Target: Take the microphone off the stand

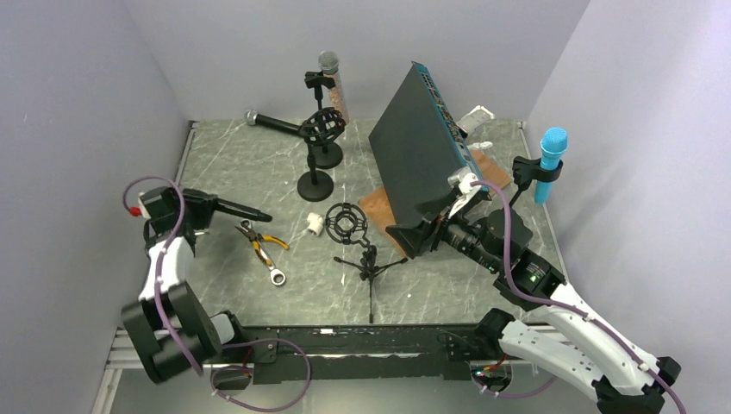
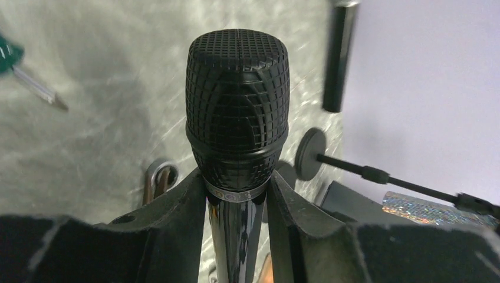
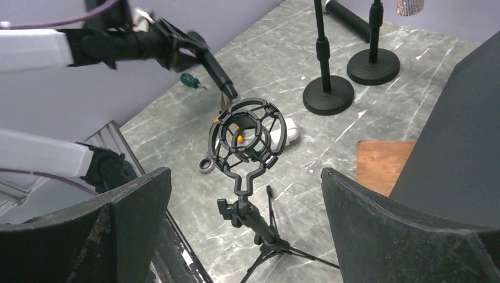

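The left gripper (image 1: 205, 210) is clamped on the black mic (image 1: 243, 210), which runs straight out past its fingertips, the handle pinched between the fingers (image 2: 177, 206) and the grille head (image 2: 237, 106) just beyond them. The mic hangs above the table (image 1: 224, 164), with pliers (image 1: 259, 240) and a wrench (image 1: 278, 276) below and to the right of this gripper. Farther right is the tripod stand (image 1: 371, 263). Its cage mount (image 3: 246, 138) is apart from the mic head and holds nothing. The right gripper (image 3: 244, 174) is spread wide, level with the mount, which lies ahead of and between its fingers (image 3: 135, 206) without touching them. Behind and to the right of it, a clip on a stand holds a blue mic (image 1: 552, 148).
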Action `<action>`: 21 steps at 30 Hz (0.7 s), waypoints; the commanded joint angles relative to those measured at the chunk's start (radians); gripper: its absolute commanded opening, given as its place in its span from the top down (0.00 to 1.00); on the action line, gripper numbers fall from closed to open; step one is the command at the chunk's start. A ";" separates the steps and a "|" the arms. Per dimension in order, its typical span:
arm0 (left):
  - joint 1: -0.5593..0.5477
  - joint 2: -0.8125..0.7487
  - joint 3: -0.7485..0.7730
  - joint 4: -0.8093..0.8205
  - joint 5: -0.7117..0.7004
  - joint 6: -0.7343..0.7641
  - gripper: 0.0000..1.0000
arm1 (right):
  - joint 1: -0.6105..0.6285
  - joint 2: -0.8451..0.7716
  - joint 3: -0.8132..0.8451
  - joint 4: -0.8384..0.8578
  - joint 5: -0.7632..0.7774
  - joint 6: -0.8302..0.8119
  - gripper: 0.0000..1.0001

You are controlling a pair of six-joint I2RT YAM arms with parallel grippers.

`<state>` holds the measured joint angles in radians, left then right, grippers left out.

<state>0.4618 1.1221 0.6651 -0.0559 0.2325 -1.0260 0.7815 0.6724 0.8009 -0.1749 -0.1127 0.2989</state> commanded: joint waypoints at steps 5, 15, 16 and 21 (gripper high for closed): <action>-0.117 0.315 0.164 0.296 -0.061 -0.246 0.98 | 0.003 0.004 0.046 0.017 0.020 -0.024 0.00; -0.206 0.874 0.694 0.219 -0.116 -0.298 0.94 | 0.003 0.116 0.140 -0.022 0.017 -0.075 0.00; -0.216 0.918 0.747 0.202 -0.124 -0.303 0.93 | 0.002 0.131 0.156 -0.034 0.023 -0.086 0.00; -0.244 1.114 0.961 0.185 -0.102 -0.363 0.93 | 0.001 0.198 0.220 -0.081 0.031 -0.118 0.00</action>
<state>0.2413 2.1582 1.4899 0.1322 0.1337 -1.3220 0.7815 0.8371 0.9440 -0.2287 -0.1024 0.2268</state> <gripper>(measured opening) 0.417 0.997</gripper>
